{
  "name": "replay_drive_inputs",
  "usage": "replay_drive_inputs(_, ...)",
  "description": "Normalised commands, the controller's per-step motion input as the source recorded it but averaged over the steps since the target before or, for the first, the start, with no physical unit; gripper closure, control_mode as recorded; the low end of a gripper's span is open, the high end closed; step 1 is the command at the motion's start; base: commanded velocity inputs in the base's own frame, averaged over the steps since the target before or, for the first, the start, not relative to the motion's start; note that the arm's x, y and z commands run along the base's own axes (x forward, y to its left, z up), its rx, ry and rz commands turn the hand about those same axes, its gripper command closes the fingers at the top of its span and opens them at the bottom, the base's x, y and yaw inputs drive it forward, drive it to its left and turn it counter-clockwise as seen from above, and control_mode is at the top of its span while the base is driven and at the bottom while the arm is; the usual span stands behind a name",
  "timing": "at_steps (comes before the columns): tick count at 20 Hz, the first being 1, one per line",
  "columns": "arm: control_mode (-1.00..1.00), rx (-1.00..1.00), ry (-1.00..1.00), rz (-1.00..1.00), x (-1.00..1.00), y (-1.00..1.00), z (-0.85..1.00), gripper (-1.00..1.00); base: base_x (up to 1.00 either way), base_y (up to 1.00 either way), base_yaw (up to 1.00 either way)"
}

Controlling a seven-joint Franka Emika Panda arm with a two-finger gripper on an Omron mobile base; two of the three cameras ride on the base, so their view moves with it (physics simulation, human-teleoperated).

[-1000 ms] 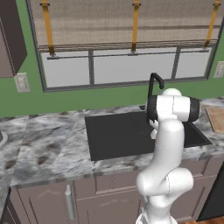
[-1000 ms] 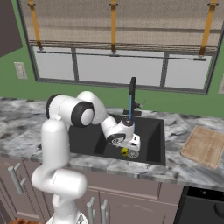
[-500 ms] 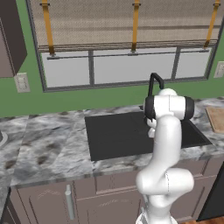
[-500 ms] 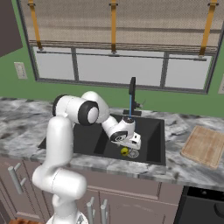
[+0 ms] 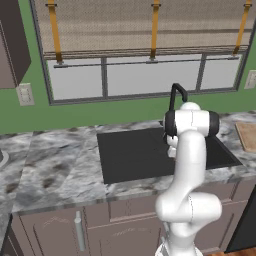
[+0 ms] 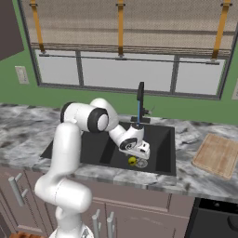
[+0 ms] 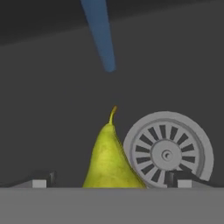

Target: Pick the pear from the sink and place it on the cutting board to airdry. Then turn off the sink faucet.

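Note:
The yellow-green pear [image 7: 111, 157] lies on its side on the dark sink floor [image 7: 52, 131], beside the round silver drain [image 7: 168, 151]. My gripper [image 7: 109, 183] is open, one fingertip on each side of the pear, with a gap to each. In the right base view the gripper [image 6: 137, 155] is low in the sink [image 6: 160, 139], right over the pear [image 6: 133, 161]. A blue water stream [image 6: 138, 111] falls from the black faucet [image 6: 140, 100]. The tan cutting board [image 6: 217, 155] lies on the counter to the right. My arm hides the pear in the left base view.
Grey marbled counter [image 5: 55, 165] surrounds the sink [image 5: 130, 152]. The faucet [image 5: 177, 92] stands behind the basin, under a wide window [image 5: 150, 75]. The cutting board's edge [image 5: 247, 136] shows at the far right. Cabinet doors [image 6: 139, 218] run below the counter.
The arm's elbow has shifted slightly to the right. The hand stays low in the sink at the pear. The pear has not moved.

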Motion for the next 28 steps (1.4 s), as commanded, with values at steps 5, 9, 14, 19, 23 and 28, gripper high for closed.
replay_drive_inputs(5,-1.00,0.00,0.02,-0.02,0.00,0.00,-0.15,-1.00,0.00,0.00,0.00)
replay_drive_inputs(9,-1.00,0.00,0.01,-0.03,0.00,0.00,-0.12,-1.00,0.00,0.00,0.00)
replay_drive_inputs(14,-1.00,0.00,0.01,-0.03,-0.02,0.00,-0.12,-1.00,0.00,0.00,0.00)
replay_drive_inputs(19,-1.00,0.00,0.01,-0.03,-0.06,0.00,-0.11,-1.00,0.00,0.00,0.00)
replay_drive_inputs(23,-1.00,0.00,0.00,-0.03,-0.10,0.01,-0.09,-1.00,0.00,0.00,0.00)
replay_drive_inputs(28,-1.00,0.00,0.01,-0.02,-0.05,0.12,-0.11,-1.00,0.00,0.00,0.00)
